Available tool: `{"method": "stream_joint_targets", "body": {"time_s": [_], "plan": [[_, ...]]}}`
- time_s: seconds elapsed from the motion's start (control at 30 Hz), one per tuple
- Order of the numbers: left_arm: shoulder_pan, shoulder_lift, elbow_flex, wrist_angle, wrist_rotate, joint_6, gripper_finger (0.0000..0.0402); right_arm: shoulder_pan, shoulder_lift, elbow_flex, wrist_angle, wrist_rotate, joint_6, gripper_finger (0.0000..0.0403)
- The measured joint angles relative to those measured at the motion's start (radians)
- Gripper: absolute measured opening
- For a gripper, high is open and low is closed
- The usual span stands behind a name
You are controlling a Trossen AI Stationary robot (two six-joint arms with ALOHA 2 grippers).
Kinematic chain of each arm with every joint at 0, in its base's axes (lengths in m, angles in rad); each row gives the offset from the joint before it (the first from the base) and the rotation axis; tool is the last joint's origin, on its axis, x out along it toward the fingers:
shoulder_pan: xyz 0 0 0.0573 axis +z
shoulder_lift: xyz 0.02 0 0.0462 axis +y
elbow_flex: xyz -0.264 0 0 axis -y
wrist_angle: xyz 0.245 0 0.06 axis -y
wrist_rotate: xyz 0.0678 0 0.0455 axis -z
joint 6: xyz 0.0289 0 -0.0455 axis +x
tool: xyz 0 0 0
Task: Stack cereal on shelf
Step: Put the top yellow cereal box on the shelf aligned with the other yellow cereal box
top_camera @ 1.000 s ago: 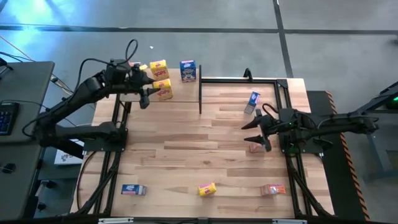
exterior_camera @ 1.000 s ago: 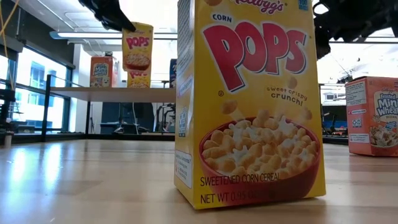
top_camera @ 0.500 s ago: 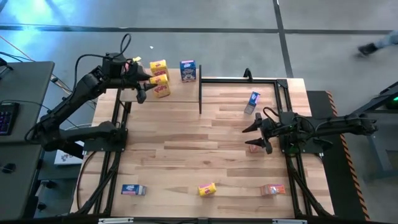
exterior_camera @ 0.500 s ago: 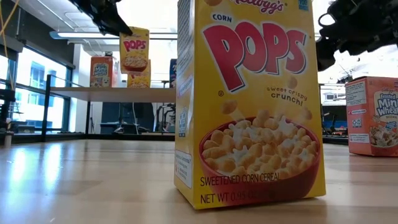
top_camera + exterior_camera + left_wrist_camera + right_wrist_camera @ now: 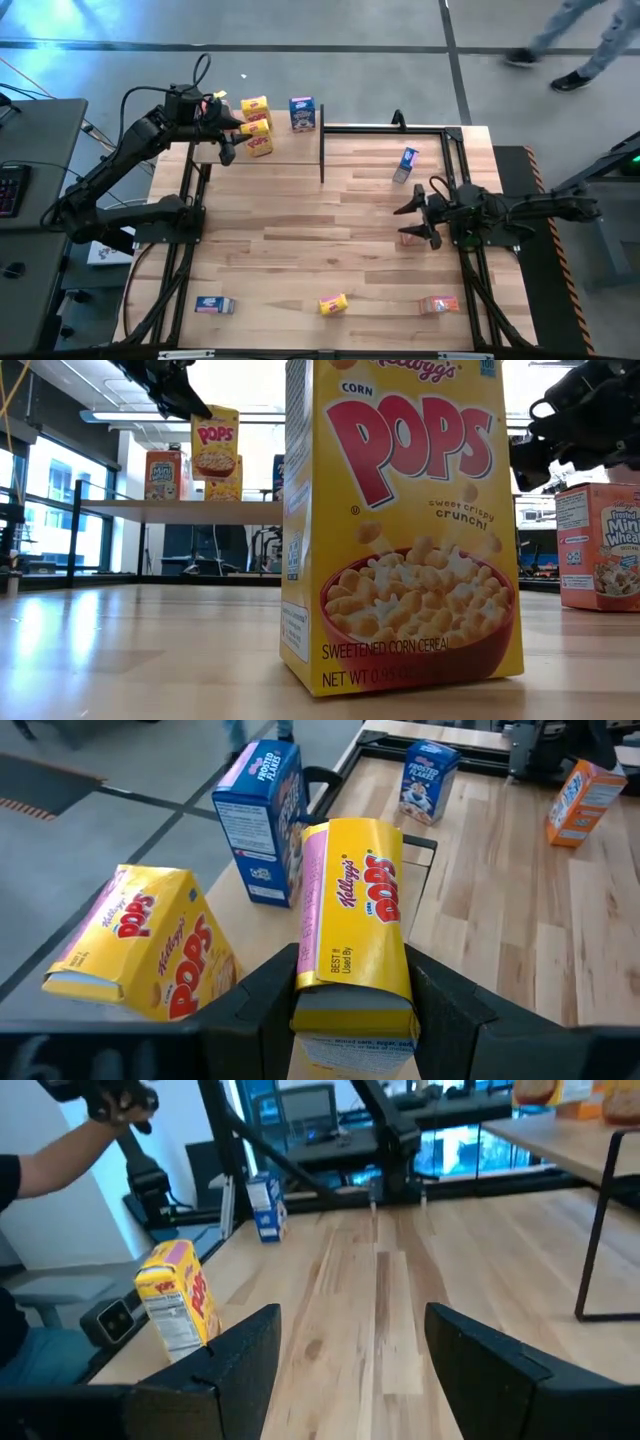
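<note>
So the shelf (image 5: 290,148) is carrying three boxes: a yellow one (image 5: 255,105), a blue one (image 5: 302,112) and, at the back, an orange-red one (image 5: 163,475). The left gripper (image 5: 240,132) is clamping its fingers on a second yellow box (image 5: 355,920) above the shelf, while five are waiting on the tabletop (image 5: 300,240). The right gripper (image 5: 412,222) is hovering, fingers apart, over an orange-red box (image 5: 409,238).

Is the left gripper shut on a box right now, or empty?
Shut on a box: the left gripper clamps a yellow cereal box between its fingers, above the shelf.
</note>
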Motion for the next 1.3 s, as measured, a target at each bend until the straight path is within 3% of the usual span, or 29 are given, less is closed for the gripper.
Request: {"method": "stream_joint_targets", "body": {"time_s": [0.37,0.83,1.3], "plan": [[0.0,0.0,0.0,-0.003,0.0,-0.001,0.0145,0.0,-0.122,0.0,-0.035,0.122,-0.109,0.024],[0.0,0.0,0.001,-0.008,-0.001,0.026,0.0145,0.0,-0.288,0.0,-0.1,0.125,-0.131,0.024],[0.023,0.06,0.002,-0.016,-0.003,0.107,0.0145,0.0,-0.294,0.0,-0.114,0.124,-0.059,0.0241]]}}
